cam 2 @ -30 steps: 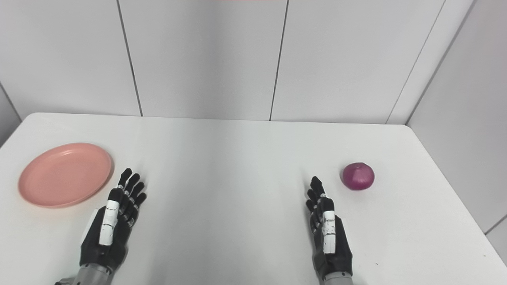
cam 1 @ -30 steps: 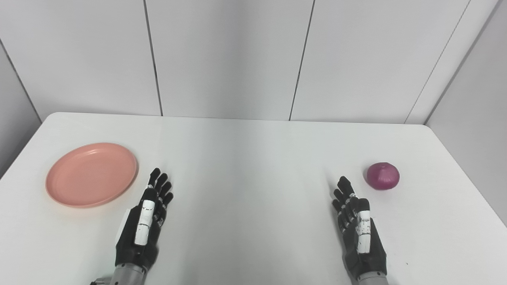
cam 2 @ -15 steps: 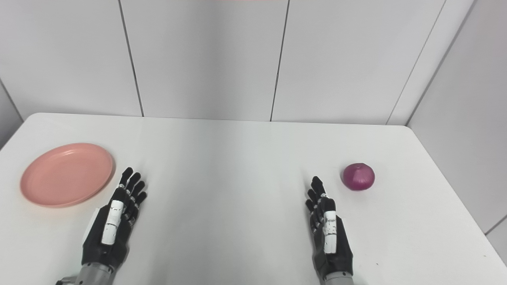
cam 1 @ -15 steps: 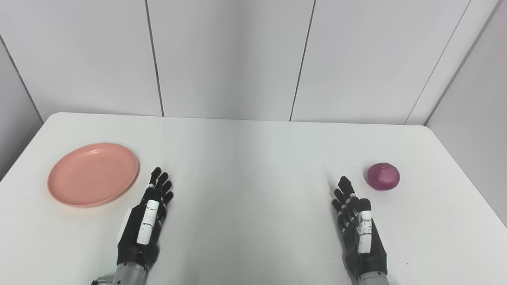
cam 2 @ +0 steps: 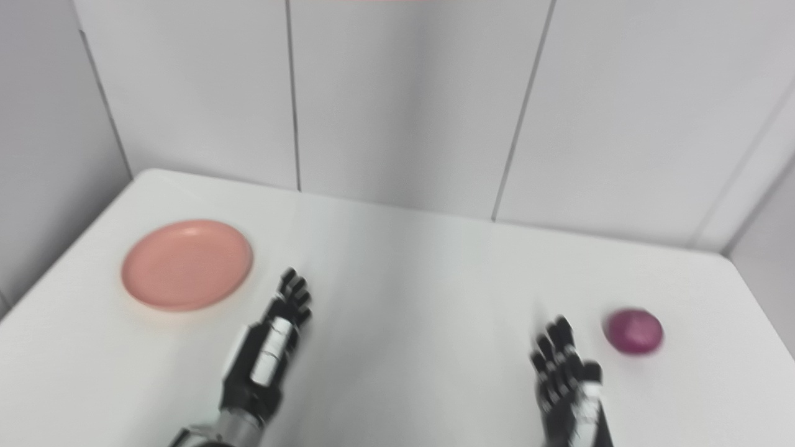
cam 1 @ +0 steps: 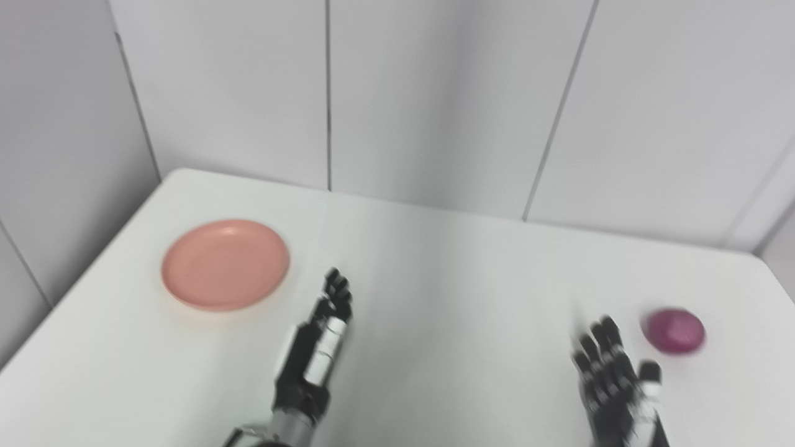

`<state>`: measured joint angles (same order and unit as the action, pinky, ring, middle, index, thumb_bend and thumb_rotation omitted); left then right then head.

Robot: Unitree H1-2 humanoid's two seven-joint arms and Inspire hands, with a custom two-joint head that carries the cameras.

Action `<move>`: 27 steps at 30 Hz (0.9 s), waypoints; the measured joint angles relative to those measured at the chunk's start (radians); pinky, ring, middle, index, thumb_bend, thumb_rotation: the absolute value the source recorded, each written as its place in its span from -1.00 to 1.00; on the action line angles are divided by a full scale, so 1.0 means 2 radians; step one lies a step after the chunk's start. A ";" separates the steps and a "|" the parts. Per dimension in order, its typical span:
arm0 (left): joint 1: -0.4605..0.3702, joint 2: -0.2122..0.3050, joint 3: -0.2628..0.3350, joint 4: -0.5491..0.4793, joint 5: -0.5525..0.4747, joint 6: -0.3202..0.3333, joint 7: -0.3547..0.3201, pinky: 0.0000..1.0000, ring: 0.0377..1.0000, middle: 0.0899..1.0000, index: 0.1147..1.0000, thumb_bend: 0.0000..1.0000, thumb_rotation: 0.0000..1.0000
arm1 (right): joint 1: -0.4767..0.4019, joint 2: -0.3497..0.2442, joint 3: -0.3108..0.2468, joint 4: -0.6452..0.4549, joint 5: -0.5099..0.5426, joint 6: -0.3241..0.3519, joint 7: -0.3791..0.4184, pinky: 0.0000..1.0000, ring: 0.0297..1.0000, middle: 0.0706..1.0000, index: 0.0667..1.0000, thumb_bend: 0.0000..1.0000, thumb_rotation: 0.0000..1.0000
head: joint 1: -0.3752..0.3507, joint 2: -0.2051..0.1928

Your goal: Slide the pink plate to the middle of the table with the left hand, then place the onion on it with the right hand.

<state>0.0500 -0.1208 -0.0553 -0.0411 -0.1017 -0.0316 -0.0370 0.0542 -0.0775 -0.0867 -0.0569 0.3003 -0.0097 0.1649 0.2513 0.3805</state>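
Observation:
The pink plate (cam 1: 225, 263) lies flat on the left part of the white table (cam 1: 447, 273), with nothing on it. My left hand (cam 1: 318, 344) rests open to the right of the plate and a little nearer to me, not touching it. The purple onion (cam 1: 675, 331) sits at the right side of the table. My right hand (cam 1: 615, 385) is open at the bottom right, just left of the onion and apart from it. Both views are blurred.
Grey wall panels (cam 1: 435, 93) stand behind the table's far edge, and a wall also runs along the left side (cam 1: 56, 155). The table's far right corner (cam 1: 754, 257) lies close to the onion.
The whole picture has shifted and tilted, so the camera has turned to the left. The plate and the onion stay where they were. Both hands remain open on the table.

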 measured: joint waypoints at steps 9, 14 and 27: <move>-0.014 -0.016 -0.011 0.025 0.014 -0.026 0.009 1.00 1.00 0.98 1.00 0.29 0.45 | -0.032 -0.033 -0.023 0.040 0.004 -0.017 0.014 1.00 1.00 1.00 1.00 0.63 1.00 | 0.043 -0.025; -0.020 -0.019 -0.016 0.034 0.021 -0.038 0.011 1.00 1.00 0.98 1.00 0.27 0.42 | -0.035 -0.035 -0.025 0.044 0.011 -0.019 0.026 1.00 1.00 1.00 1.00 0.65 1.00 | 0.050 -0.033; -0.021 -0.020 -0.016 0.038 0.019 -0.052 0.015 1.00 0.98 0.96 1.00 0.33 0.40 | -0.037 -0.034 -0.026 0.052 0.012 -0.019 0.031 1.00 1.00 1.00 1.00 0.58 1.00 | 0.039 -0.021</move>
<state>0.0085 -0.1608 -0.0873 0.0344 -0.0639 -0.1351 -0.0080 -0.0196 -0.1460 -0.1378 0.0478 0.3248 -0.0478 0.2263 0.3298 0.3390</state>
